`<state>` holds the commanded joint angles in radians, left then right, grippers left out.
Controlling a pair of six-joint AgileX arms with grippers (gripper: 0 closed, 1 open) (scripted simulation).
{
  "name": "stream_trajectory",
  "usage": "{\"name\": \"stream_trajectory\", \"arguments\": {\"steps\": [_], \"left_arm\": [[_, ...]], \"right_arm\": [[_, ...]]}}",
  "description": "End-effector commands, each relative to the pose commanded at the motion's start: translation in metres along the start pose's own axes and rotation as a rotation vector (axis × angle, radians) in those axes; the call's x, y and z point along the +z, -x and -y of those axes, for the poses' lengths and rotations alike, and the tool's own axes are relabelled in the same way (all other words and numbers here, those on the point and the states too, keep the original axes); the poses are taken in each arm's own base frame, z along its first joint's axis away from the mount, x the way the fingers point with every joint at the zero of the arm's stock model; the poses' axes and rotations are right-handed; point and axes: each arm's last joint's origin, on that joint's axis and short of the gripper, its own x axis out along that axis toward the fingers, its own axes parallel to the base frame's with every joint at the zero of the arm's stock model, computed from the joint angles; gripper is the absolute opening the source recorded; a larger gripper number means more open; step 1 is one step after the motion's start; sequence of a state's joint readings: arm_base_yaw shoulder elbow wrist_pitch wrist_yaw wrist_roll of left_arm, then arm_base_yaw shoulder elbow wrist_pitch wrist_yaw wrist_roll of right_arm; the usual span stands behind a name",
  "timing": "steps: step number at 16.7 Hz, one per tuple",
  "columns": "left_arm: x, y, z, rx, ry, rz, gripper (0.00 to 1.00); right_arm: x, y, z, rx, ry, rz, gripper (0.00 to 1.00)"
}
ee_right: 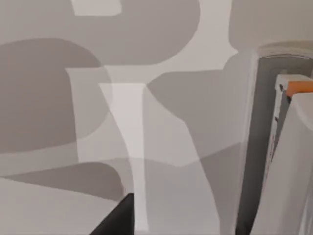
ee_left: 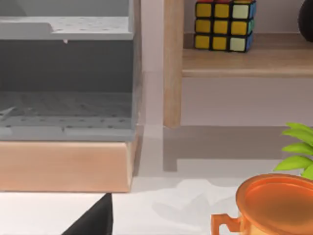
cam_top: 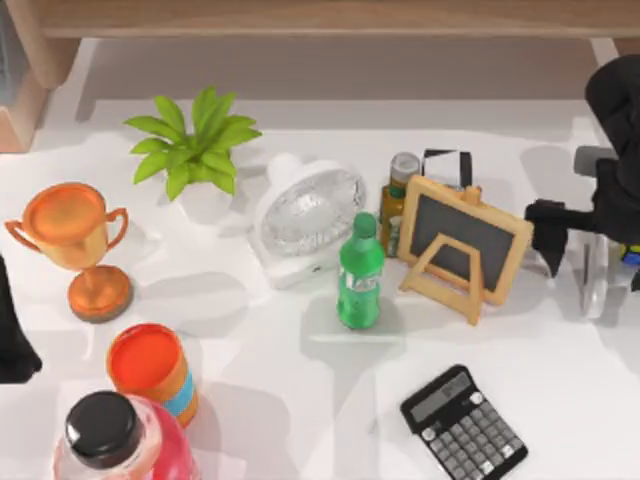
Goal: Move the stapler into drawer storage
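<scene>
Our right gripper hangs at the right edge of the top view, just above the stapler, which lies on the white table right of the small chalkboard easel; whether its fingers are clenched we cannot tell. Our left arm sits parked at the left edge.

A grey drawer unit is sitting open-fronted on a light wooden base; beside it a wooden post is holding up a shelf; 1 multicoloured puzzle cube is resting on that shelf; an orange trophy cup and green plant leaves are showing nearby; a black wedge, possibly a gripper finger, is poking in.
</scene>
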<state>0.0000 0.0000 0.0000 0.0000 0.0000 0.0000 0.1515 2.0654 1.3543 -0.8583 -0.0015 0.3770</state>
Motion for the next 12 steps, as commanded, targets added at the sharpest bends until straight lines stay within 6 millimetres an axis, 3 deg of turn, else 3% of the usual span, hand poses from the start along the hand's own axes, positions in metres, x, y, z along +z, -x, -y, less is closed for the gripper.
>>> {"name": "stream_trajectory", "arguments": {"steps": [9,12], "left_arm": [[0.0,0.0,0.0,0.0,0.0,0.0,1.0],[0.0,0.0,0.0,0.0,0.0,0.0,1.0]], "right_arm": [[0.0,0.0,0.0,0.0,0.0,0.0,0.02],[0.0,0.0,0.0,0.0,0.0,0.0,0.0]]}}
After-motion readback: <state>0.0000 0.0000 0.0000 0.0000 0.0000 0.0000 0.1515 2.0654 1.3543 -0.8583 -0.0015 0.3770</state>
